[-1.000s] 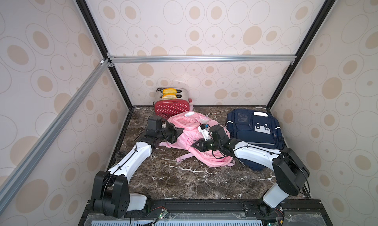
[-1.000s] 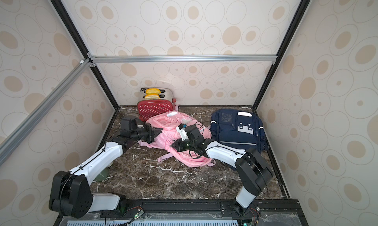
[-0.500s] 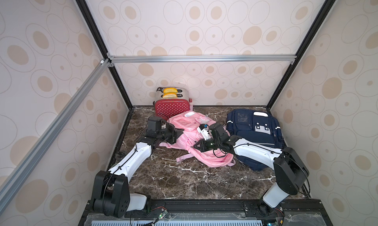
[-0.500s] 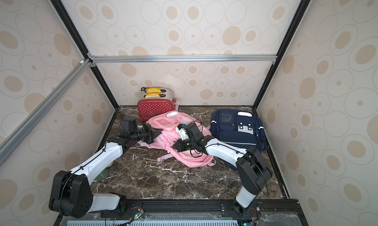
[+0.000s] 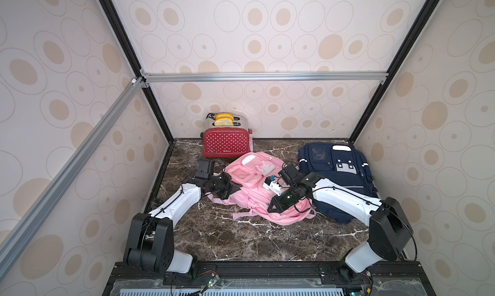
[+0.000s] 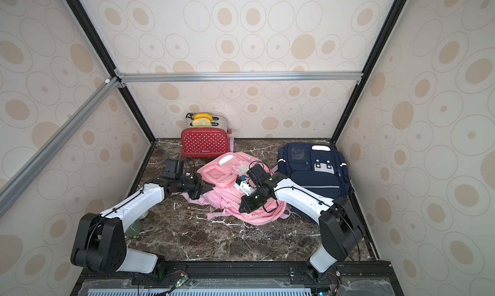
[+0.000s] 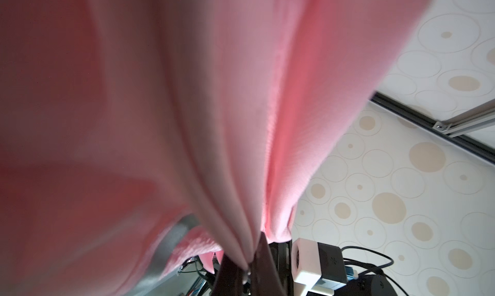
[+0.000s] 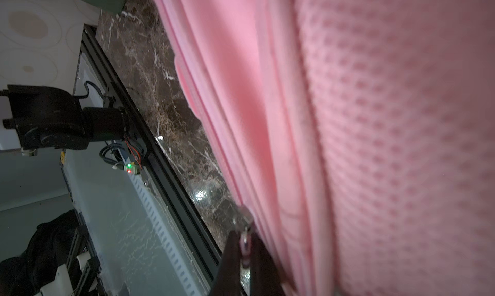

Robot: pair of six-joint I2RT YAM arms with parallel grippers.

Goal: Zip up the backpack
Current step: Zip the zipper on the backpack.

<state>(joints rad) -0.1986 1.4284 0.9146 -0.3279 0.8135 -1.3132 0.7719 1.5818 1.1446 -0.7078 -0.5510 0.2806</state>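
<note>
Your white-and-black left arm (image 5: 176,201) stretches forward and inward, low; the black left end effector (image 5: 237,186) is pinched shut on a fold of the pink fabric backpack (image 7: 241,120). Your white-and-black right arm (image 5: 345,201) reaches inward, wrist angled down; the black right end effector (image 5: 271,208) is clamped on the small metal zipper pull (image 8: 244,242).

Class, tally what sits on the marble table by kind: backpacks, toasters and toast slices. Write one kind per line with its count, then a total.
Backpacks: 2 (pink backpack, navy backpack)
Toaster: 1
Toast slices: 2, standing in the slots
Total: 5
</note>
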